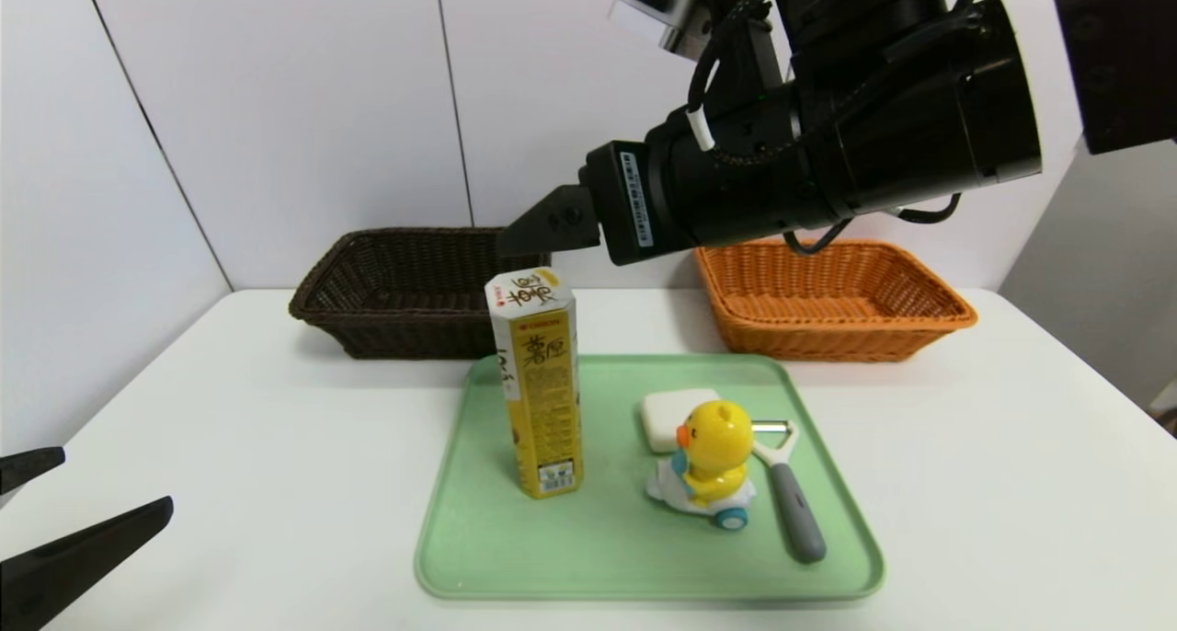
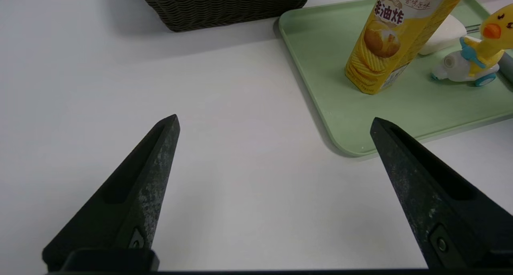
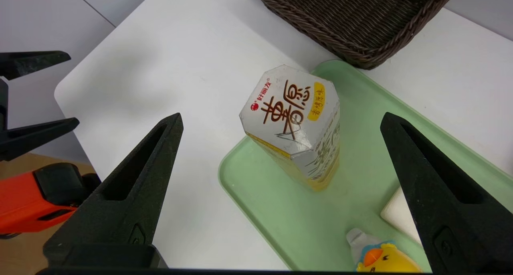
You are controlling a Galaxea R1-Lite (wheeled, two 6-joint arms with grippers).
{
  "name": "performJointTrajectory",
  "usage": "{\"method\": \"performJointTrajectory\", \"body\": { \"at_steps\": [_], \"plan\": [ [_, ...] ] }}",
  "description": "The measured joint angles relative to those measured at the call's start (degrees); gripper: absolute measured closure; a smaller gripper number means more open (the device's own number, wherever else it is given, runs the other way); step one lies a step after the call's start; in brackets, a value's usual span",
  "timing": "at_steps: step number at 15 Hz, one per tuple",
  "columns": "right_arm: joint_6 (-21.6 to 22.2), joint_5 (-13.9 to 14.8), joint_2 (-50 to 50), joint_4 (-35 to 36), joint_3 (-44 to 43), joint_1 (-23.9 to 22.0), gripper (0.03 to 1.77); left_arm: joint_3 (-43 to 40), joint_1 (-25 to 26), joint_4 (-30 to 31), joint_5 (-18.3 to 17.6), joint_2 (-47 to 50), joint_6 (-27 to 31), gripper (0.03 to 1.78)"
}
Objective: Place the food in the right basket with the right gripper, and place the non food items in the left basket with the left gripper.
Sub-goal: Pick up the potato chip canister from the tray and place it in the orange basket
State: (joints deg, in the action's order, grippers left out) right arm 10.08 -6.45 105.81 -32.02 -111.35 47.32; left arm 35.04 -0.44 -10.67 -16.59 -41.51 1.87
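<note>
1. the worktop (image 1: 230, 484) is white and carries the tray and both baskets.
2. the tray (image 1: 644, 567) is pale green, with rounded corners, and lies flat with all four loose items on it.
3. the left basket (image 1: 405, 335) is dark brown wicker, behind the tray's left rear corner; the box hides part of it in the head view.
4. the right basket (image 1: 828, 341) is orange wicker, behind the tray's right rear corner.
5. the right gripper (image 3: 282, 114) reaches across to hang above the box, jaws spread wide and pointing down, with the box top showing between them in the right wrist view.
6. the left gripper (image 2: 274, 118) is over the left side of the worktop, well apart from the items, its jaws spread too.
7. the box (image 1: 550, 392), yellow and white food packaging, stands upright on the left part of the tray.
8. the duck (image 1: 717, 465), a yellow toy on a white and blue car, sits right of the box.
9. the peeler (image 1: 795, 511) lies just right of the duck, grey handle toward the near edge.
10. the white block (image 1: 667, 415) lies behind the duck, partly hidden by it.
</note>
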Motion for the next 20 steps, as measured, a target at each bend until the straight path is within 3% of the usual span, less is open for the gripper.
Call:
{"method": "performJointTrajectory", "body": {
  "at_steps": [4,10,16,18,20],
  "plan": [
    [-5.1,-1.8,-1.9,0.9,6.4,-1.0,0.10,0.0,0.0,0.0,0.0,0.5,0.1,0.12],
    [-17.5,-14.7,-5.3,17.2,22.3,-5.9,0.10,-0.1,0.0,0.0,-0.2,0.4,0.0,0.12],
    [-28.9,-31.9,-6.8,24.9,32.2,-13.1,0.10,-1.2,0.0,0.0,-0.2,0.6,-0.1,0.12],
    [-30.3,-34.5,-6.3,30.0,34.6,-14.4,0.10,-1.4,0.1,0.0,-0.2,0.9,-0.6,0.12],
    [-30.5,-34.8,-4.6,37.0,36.5,-14.7,0.10,-1.7,0.1,0.0,-0.2,1.4,-1.4,0.12]
  ]
}}
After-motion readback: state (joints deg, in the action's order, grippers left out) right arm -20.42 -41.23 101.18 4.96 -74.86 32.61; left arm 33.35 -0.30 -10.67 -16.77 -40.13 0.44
